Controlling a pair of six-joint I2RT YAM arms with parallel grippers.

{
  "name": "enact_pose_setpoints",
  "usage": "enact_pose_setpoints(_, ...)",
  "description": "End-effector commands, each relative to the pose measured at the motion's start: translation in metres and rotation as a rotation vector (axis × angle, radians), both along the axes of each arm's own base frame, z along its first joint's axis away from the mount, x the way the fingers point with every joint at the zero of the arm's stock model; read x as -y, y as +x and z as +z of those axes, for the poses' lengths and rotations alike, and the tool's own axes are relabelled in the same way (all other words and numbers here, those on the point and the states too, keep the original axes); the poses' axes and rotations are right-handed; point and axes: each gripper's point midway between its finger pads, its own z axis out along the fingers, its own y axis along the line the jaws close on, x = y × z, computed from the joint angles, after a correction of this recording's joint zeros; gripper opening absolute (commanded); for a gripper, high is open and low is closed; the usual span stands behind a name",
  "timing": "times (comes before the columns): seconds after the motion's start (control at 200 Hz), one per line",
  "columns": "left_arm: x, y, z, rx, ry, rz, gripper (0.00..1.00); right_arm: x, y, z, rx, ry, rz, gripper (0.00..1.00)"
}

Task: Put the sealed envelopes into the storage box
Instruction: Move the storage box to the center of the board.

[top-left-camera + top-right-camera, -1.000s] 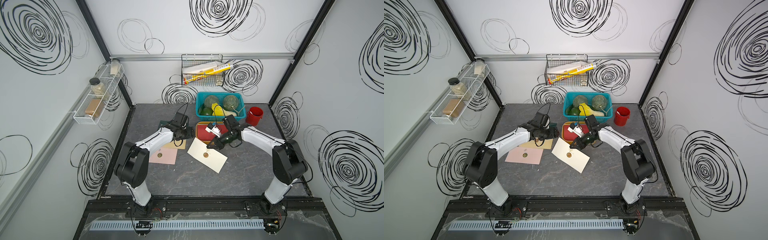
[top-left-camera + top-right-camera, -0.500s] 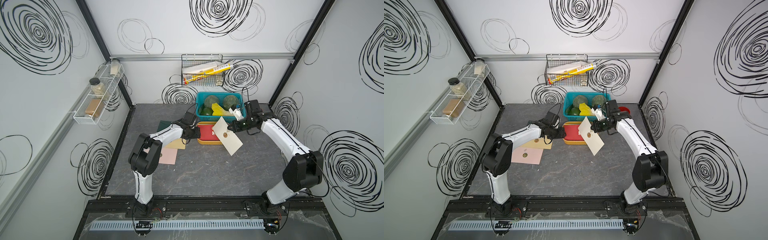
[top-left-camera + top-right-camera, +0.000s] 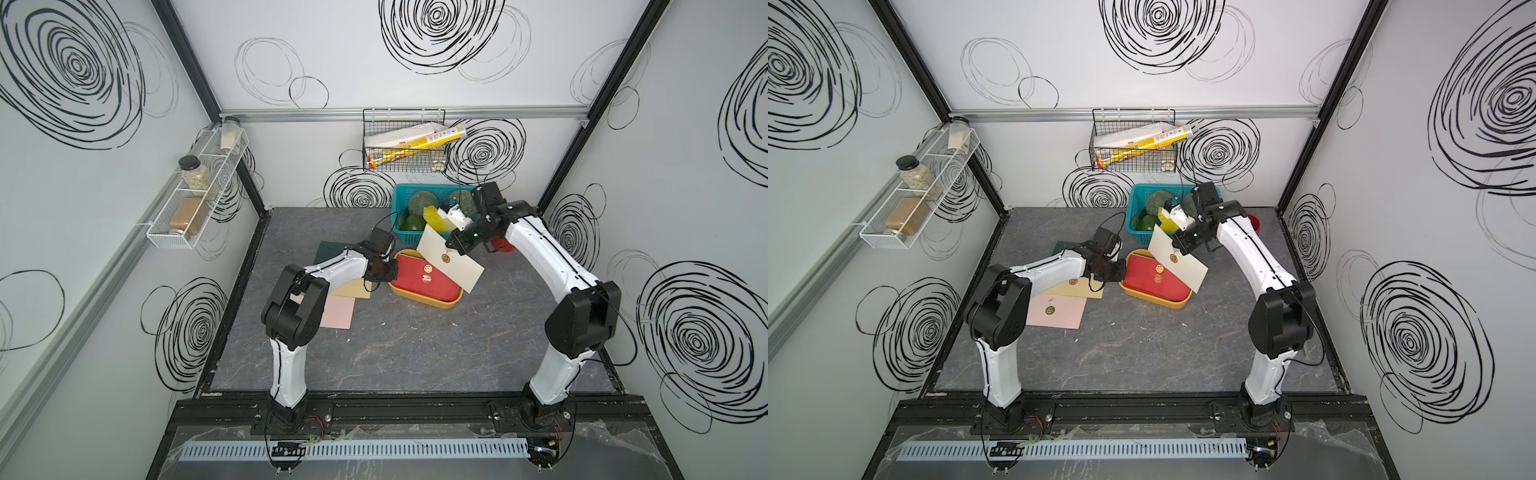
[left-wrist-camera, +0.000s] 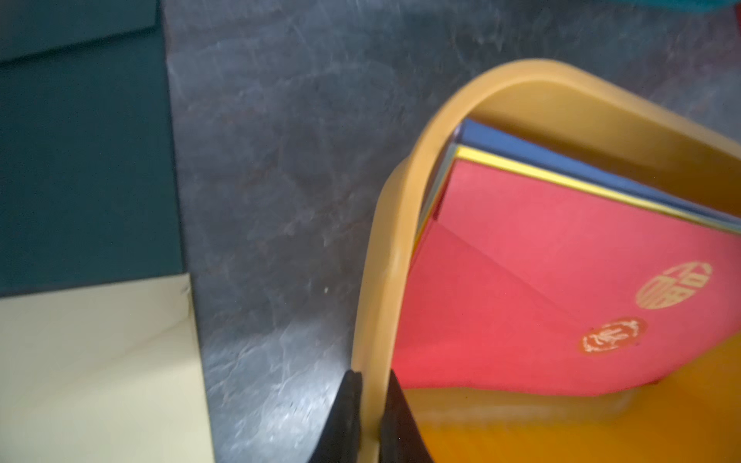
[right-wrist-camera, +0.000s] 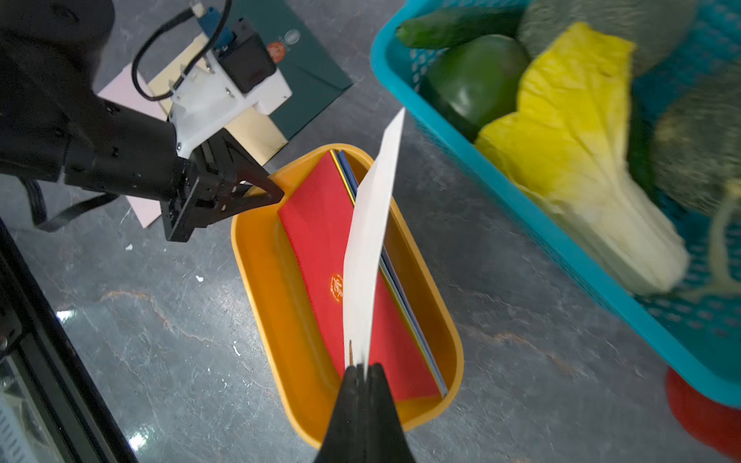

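The mustard storage box (image 3: 441, 306) (image 5: 256, 256) lies on the table with a red envelope (image 3: 424, 279) (image 4: 541, 260) on top of several others in it. My left gripper (image 3: 388, 272) (image 4: 371, 385) is shut on the box's left rim (image 4: 385, 248), one finger inside and one outside. My right gripper (image 3: 453, 246) (image 5: 365, 366) is shut on a cream envelope (image 3: 455, 268) (image 5: 371, 240), which hangs tilted over the box. A dark green envelope (image 3: 328, 251), a tan envelope (image 3: 353, 289) and a pink envelope (image 3: 337, 313) lie left of the box, partly under the left arm.
A teal basket (image 3: 405, 237) (image 5: 441, 132) of vegetables stands right behind the box. A red cup (image 3: 1255, 222) (image 5: 705, 413) sits beside the basket, behind the right arm. A wire rack (image 3: 403, 160) hangs on the back wall and a shelf (image 3: 195, 199) on the left wall.
My right gripper lifted the cream envelope off the table and carried it back over the box. My left gripper moved to the box's rim and shut on it.
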Motion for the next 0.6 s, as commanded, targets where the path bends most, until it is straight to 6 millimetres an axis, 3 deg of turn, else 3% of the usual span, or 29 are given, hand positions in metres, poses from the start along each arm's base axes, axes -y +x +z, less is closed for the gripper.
enact_pose_setpoints(0.0, -0.016, -0.029, 0.007, -0.004, 0.046, -0.037, 0.13, -0.017, -0.016, -0.012, -0.045, -0.036, 0.126, 0.0)
enact_pose_setpoints(0.105, -0.026, -0.037, -0.002, -0.01, 0.072, -0.023, 0.13, -0.034, -0.027, -0.021, -0.054, -0.008, 0.172, 0.0)
enact_pose_setpoints(0.225, -0.024, -0.041, -0.004, -0.007, 0.062, -0.03, 0.13, -0.047, -0.04, -0.031, -0.059, 0.021, 0.228, 0.0)
enact_pose_setpoints(0.335, -0.023, -0.04, -0.001, 0.002, 0.058, -0.03, 0.13, -0.052, -0.04, -0.041, -0.064, 0.011, 0.235, 0.0)
enact_pose_setpoints(0.41, -0.023, -0.041, -0.001, 0.003, 0.061, -0.032, 0.13, -0.048, -0.028, -0.043, -0.039, -0.029, 0.188, 0.0)
enact_pose_setpoints(0.496, -0.025, -0.042, -0.001, 0.004, 0.07, -0.036, 0.12, -0.039, -0.012, -0.031, 0.029, -0.079, 0.131, 0.0)
enact_pose_setpoints(0.591, -0.025, -0.042, -0.001, 0.002, 0.069, -0.034, 0.12, -0.035, 0.0, -0.003, 0.096, -0.066, 0.107, 0.0)
